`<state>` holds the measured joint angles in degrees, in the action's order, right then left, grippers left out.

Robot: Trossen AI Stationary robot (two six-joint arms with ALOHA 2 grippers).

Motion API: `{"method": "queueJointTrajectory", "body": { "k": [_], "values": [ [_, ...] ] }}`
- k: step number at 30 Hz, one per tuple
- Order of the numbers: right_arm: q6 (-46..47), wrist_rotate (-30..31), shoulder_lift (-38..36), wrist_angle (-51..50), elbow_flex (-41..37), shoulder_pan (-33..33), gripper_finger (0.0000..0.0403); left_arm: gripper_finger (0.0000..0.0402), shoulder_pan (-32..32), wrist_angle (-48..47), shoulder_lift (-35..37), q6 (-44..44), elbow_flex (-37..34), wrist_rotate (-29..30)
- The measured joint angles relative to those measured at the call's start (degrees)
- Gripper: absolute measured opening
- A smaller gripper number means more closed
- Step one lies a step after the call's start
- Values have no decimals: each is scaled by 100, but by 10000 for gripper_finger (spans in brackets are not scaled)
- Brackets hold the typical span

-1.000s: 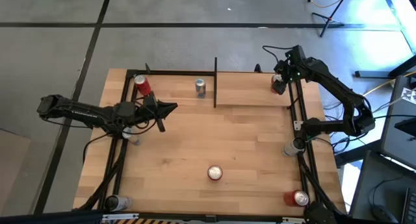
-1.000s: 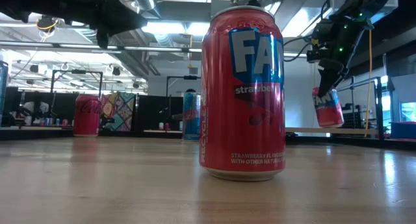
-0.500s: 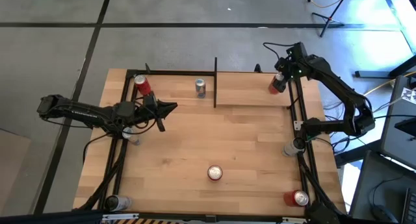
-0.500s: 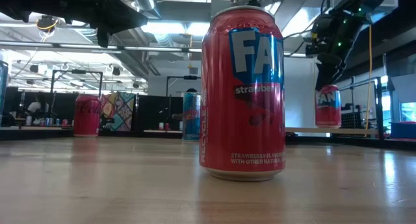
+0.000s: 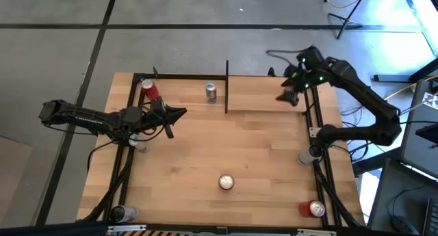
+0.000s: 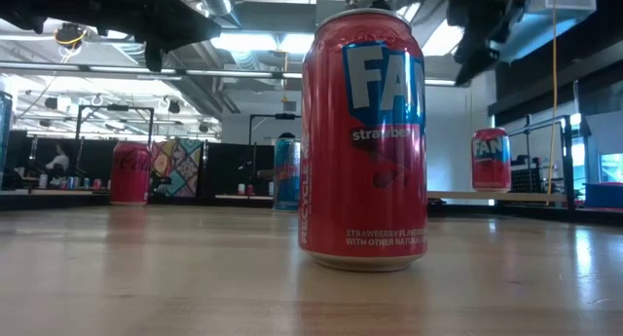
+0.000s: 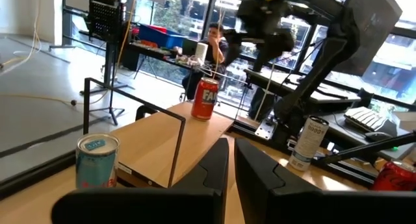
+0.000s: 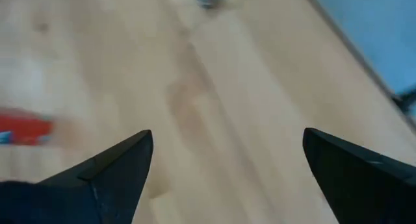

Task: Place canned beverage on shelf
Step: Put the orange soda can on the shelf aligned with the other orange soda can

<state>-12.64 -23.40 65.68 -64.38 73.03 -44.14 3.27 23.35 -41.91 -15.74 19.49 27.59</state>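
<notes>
One strawberry Fanta can (image 6: 491,160) stands upright on the shelf (image 5: 267,102) at the table's far right corner, the right gripper (image 5: 286,94) hovers over it with fingers spread wide, the left gripper (image 5: 179,113) waits pressed together, so only retreat seems left.

— What stands near the right pincer (image 5: 287,94)?
— The red can (image 6: 491,159) on the shelf (image 5: 263,102) just beneath it, black rods around.
— Open room?
— Bare board toward the silver can (image 5: 211,92), past the upright post (image 5: 226,85); its fingers are spread wide.
</notes>
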Motion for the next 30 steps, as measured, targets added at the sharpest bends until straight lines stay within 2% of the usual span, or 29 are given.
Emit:
{"method": "queueJointTrajectory", "body": {
  "k": [4, 9, 13, 16, 20, 24, 30],
  "values": [
    [364, 98, -154, -13, 0, 1037, 385, 35, 2, -54, -2, -441, 0, 187],
    [855, 13, -117, 78, 0, 2168, 385, 79, 0, -82, -2, -1324, 0, 290],
    [1931, -114, -9, 891, 0, 2828, 386, 124, 0, -257, -8, -1731, 0, 139],
    [2524, -195, 27, 1129, 0, 3316, 386, 151, 0, -391, -14, -1858, -2, -29],
    [3444, 477, 21, 1096, 0, 4258, 386, 170, 2, -347, -13, -1843, -2, -511],
    [4493, 1073, 20, 1095, 0, 5148, 386, 171, 2, -342, -13, -1824, -2, -915],
    [6533, 1573, 20, 1093, 0, 6248, 386, 166, 2, -342, -13, -1819, -2, -1073]
  ]
}}
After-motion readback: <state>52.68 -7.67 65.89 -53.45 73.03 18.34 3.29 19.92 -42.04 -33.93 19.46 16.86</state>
